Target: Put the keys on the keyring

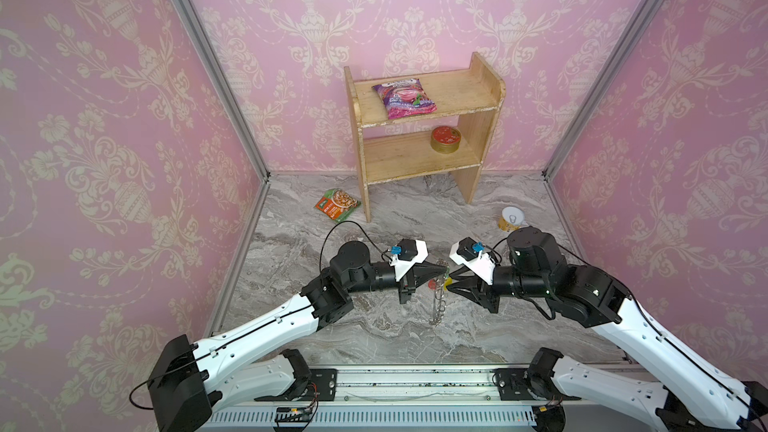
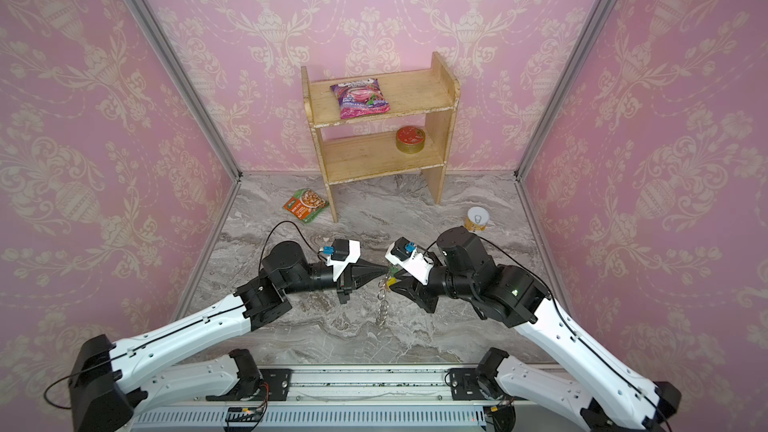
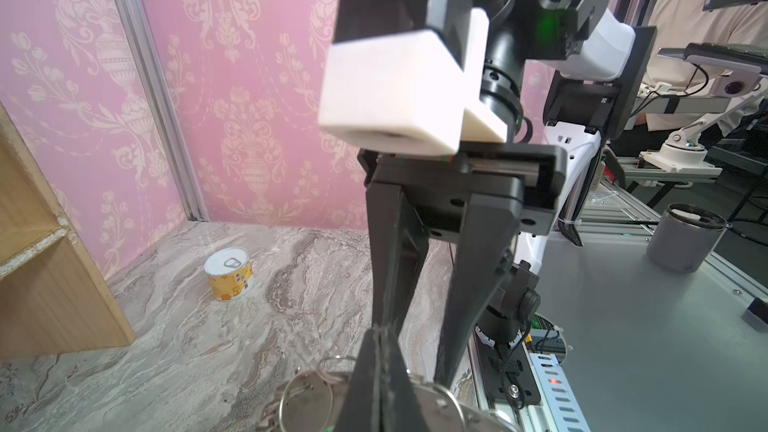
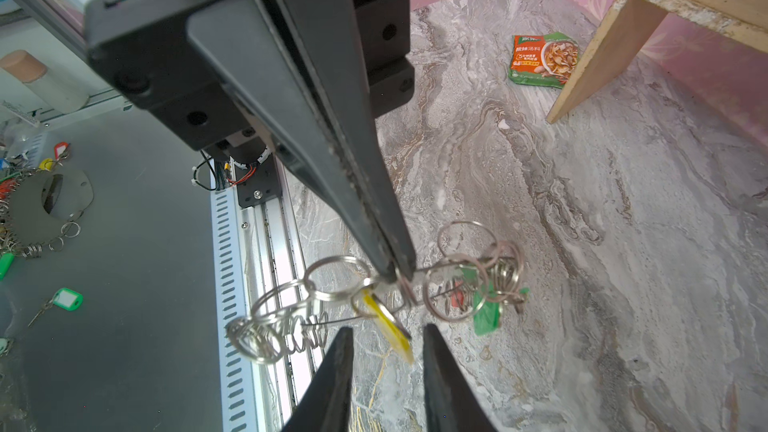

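The keyring (image 1: 438, 305) hangs edge-on above the marble table, with my left gripper (image 1: 445, 271) shut on its upper rim. The left wrist view shows its flat grey plate (image 3: 316, 392) and wire loops under the shut left gripper (image 3: 380, 330). In the right wrist view the keys hang from the loops on their tags: yellow (image 4: 390, 322), red (image 4: 457, 297) and green (image 4: 486, 313). My right gripper (image 4: 386, 332) faces the ring from the right. It is open, and the yellow tag's end sits between its fingertips (image 4: 428, 332) without touching either.
A wooden shelf (image 1: 482, 118) at the back carries a purple packet (image 1: 404, 98) and a gold tin (image 1: 445, 140). A soup packet (image 1: 336, 204) lies by the shelf's left leg and a can (image 1: 512, 218) stands at the right. Outside the cell, a grey bench holds another ring (image 4: 50, 201) and a loose green-tagged key (image 4: 66, 299).
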